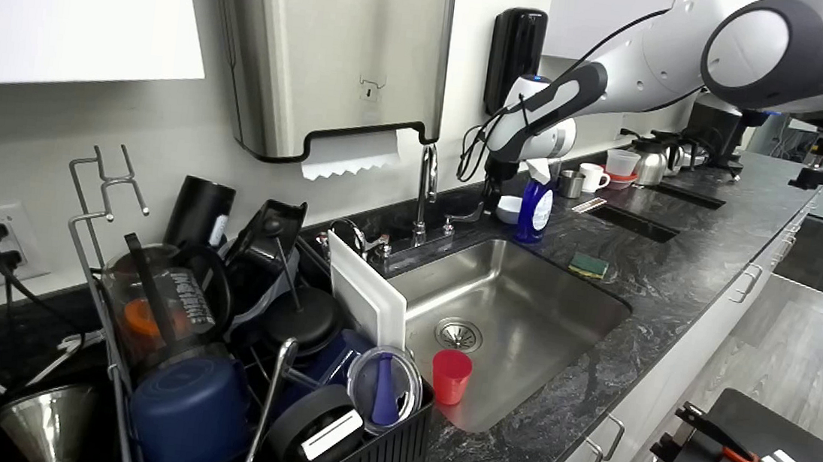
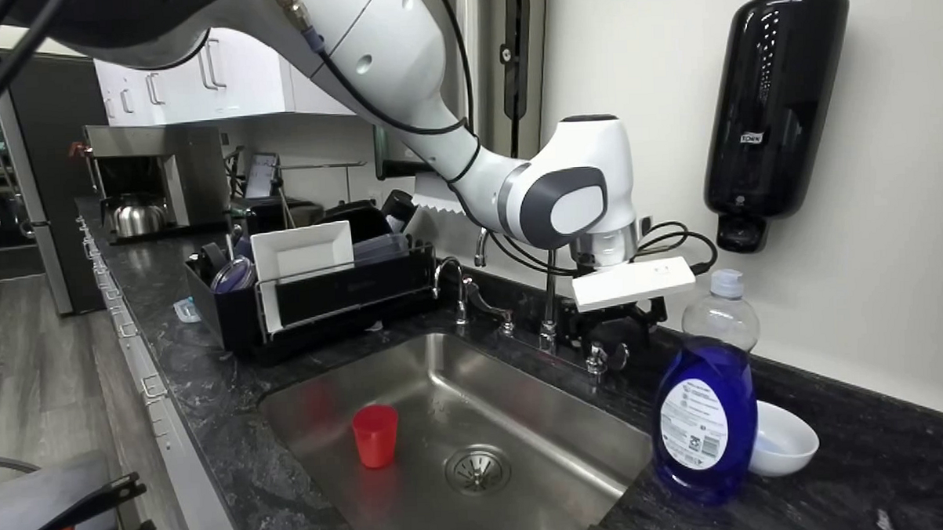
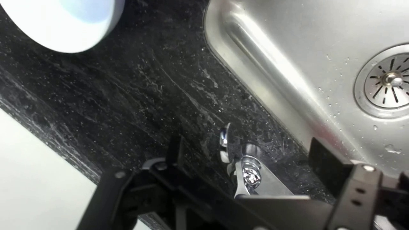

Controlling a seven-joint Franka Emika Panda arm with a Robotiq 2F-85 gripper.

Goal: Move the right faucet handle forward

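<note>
The right faucet handle (image 3: 250, 174) is a small chrome lever on a round base, standing on the dark counter behind the sink. It also shows in both exterior views (image 1: 449, 227) (image 2: 598, 359). My gripper (image 3: 252, 158) is open, with its two black fingers spread on either side of the handle in the wrist view. I cannot tell whether a finger touches it. In both exterior views the gripper (image 1: 490, 193) (image 2: 619, 322) points down just above and behind the handle. The tall chrome spout (image 1: 425, 187) and the left lever (image 2: 507, 320) stand beside it.
A blue soap bottle (image 2: 701, 437) and white bowl (image 2: 787, 442) stand close to the gripper. The steel sink (image 2: 436, 360) holds a red cup (image 2: 375, 435). A dish rack (image 2: 308, 302) and paper towel dispenser (image 1: 346, 51) are beyond the spout. The wall (image 2: 873, 298) is close behind.
</note>
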